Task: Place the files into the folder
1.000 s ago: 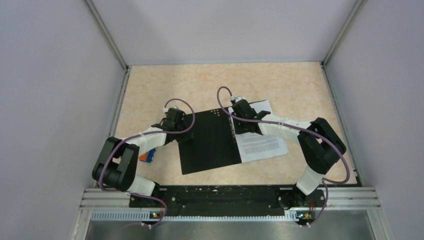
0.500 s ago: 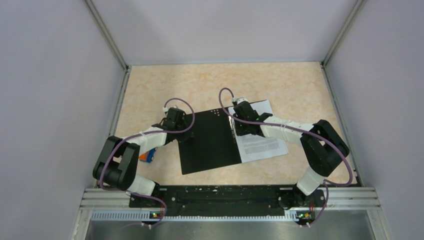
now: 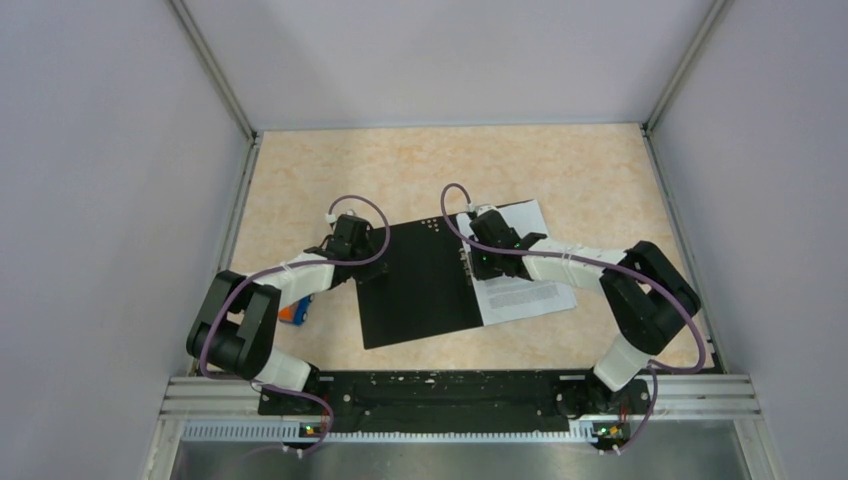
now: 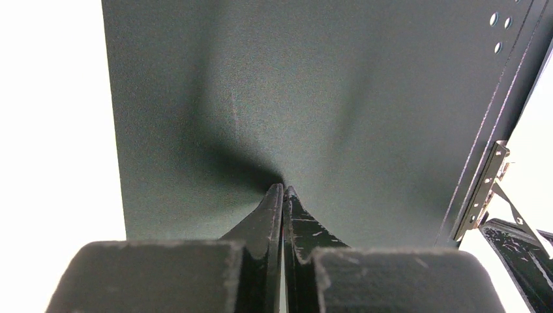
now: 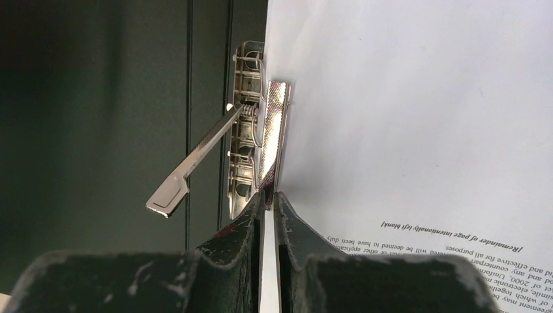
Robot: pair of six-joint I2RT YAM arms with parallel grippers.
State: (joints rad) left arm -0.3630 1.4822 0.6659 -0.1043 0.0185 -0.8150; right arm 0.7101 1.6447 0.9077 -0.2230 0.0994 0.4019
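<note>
The folder [image 3: 415, 285] lies open on the table, its black inside up. The files [image 3: 525, 290], white printed sheets, lie on its right half with their left edge at the spine. My left gripper [image 3: 362, 243] is shut and empty, its tips [image 4: 283, 188] pressing on the black left cover [image 4: 313, 98]. My right gripper [image 3: 470, 262] is at the spine, its tips [image 5: 269, 193] shut on the near end of the metal clip's bar [image 5: 272, 130], which rests on the sheets [image 5: 417, 117]. The clip's lever [image 5: 189, 168] stands raised to the left.
A small orange-and-blue object [image 3: 291, 312] lies on the table left of the folder, under my left arm. Grey walls enclose the table on three sides. The metal rail with the arm bases [image 3: 450, 395] runs along the near edge.
My right gripper has shifted slightly toward the near side along the spine, down to the clip. My left gripper and the folder have stayed put.
</note>
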